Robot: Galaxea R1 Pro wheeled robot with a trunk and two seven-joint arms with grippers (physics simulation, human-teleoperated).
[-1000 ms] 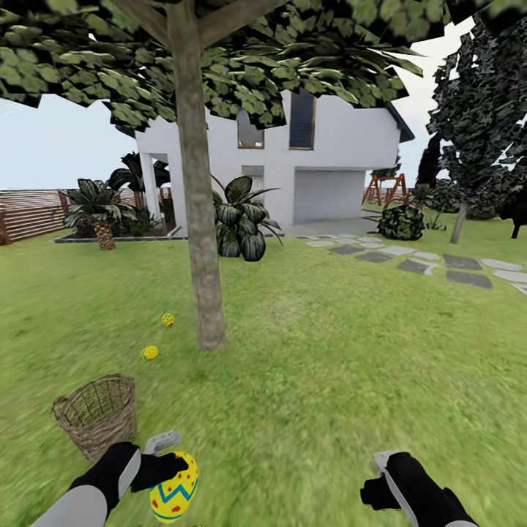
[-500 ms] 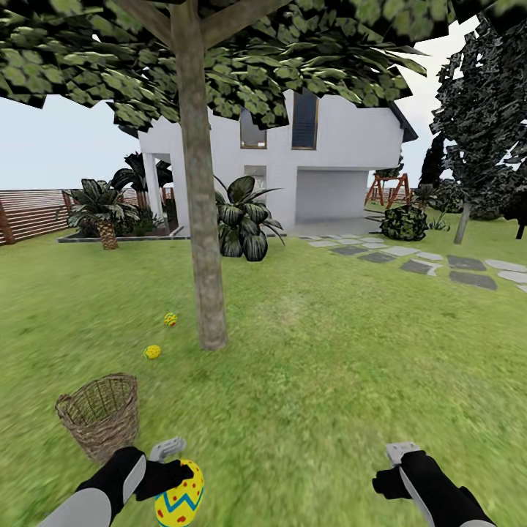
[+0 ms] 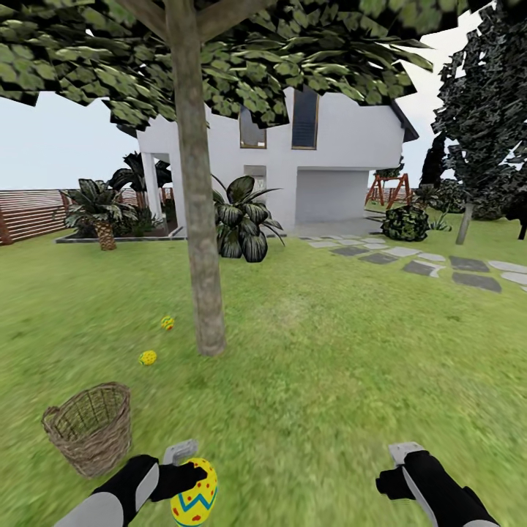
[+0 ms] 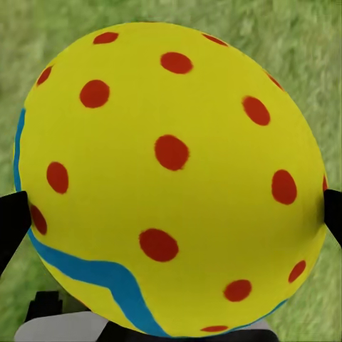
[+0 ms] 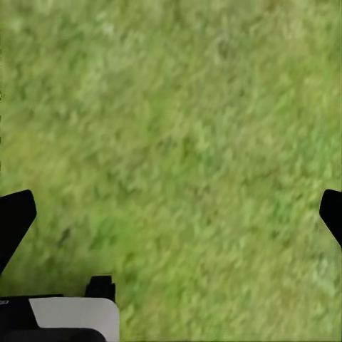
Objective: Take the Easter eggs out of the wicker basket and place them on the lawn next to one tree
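My left gripper is shut on a yellow Easter egg with red dots and a blue zigzag, low at the front left; up close that egg sits between the black fingertips. Two more Easter eggs lie on the lawn just left of the tree trunk. The wicker basket stands upright on the grass, left of my left arm; I see no egg in it. My right gripper hangs open over bare grass.
A white house stands behind the tree, with a broad-leaved plant and a small palm before it. Stepping stones run across the right. A dark tree stands far right and a wooden fence far left.
The whole view has shifted a little as the camera moved; basket and tree sit slightly lower and left. My left gripper with the egg has edged right.
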